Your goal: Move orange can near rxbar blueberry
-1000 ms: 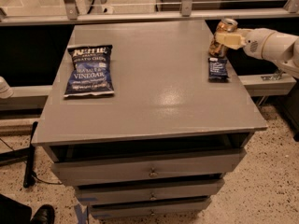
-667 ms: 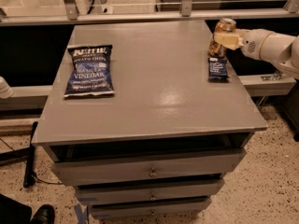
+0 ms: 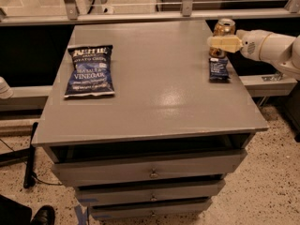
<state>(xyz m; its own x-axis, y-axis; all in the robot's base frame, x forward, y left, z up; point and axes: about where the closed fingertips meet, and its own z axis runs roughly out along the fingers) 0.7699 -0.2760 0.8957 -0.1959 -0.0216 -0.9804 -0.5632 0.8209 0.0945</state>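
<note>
the orange can (image 3: 224,28) is seen upright near the far right corner of the table top (image 3: 154,102), directly behind the rxbar blueberry (image 3: 218,70). its base is met by the bar's far end, though whether the two touch cannot be told. the bar is laid flat, its long side running away from the front edge, close to the right rim. the can's middle is crossed by the pale gripper (image 3: 220,43), which is reached in from the right on a white arm (image 3: 269,48). the gripper is no longer clamped on the can but already slackened. the can is judged to have been kept upright and steadied at mid-height so that it was not tipped as it was set beside the bar. the placing looks all but done, and only a clean withdrawal appears to be wanted.

well apart, on the left half of the table, a blue chip bag (image 3: 90,70) is laid flat, label up, and is judged to be no part of the job.

counted: one can, one bar, one chip bag, one gripper. below the top, three drawers (image 3: 152,168) are stacked.
</note>
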